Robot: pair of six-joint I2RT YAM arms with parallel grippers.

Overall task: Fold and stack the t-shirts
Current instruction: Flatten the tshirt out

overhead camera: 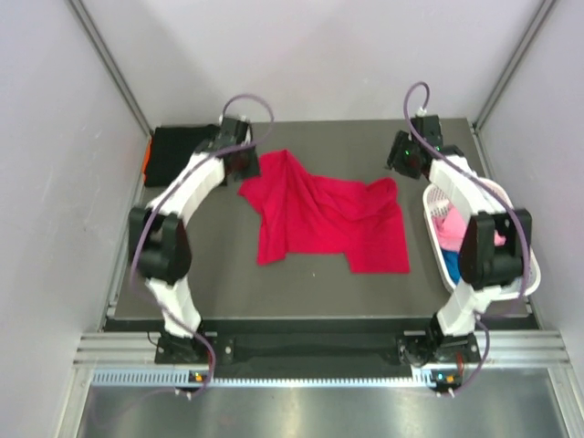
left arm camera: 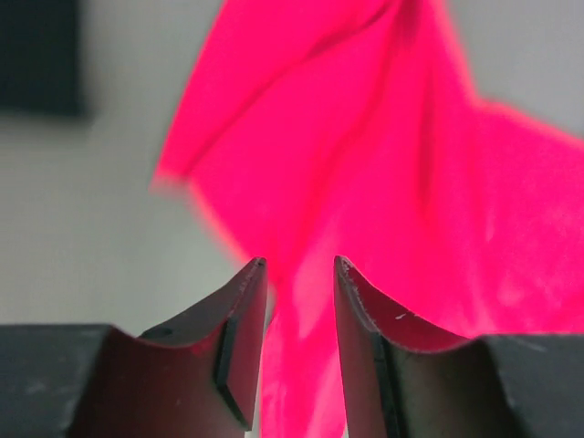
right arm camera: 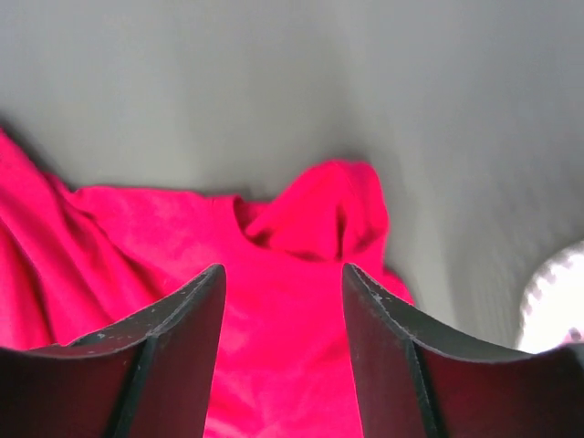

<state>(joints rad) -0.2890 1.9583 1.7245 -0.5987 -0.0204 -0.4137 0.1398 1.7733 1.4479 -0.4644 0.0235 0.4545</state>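
A crumpled red t-shirt (overhead camera: 319, 219) lies mid-worktop (overhead camera: 310, 283), with a folded black t-shirt (overhead camera: 173, 155) at the far left. The left end effector (left arm camera: 299, 265) is narrowly parted and the right end effector (right arm camera: 283, 274) wider. Both are empty above the red shirt's far corners.

A robotics lab cell: bare white walls (overhead camera: 310, 55), aluminium framing (overhead camera: 112, 69), a dark worktable (overhead camera: 319, 294).

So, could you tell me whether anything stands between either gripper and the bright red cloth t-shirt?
Nothing visible does. The left gripper and right gripper both stand open with the bright red cloth t-shirt directly before their fingertips; the white lattice basket sits off to the right.
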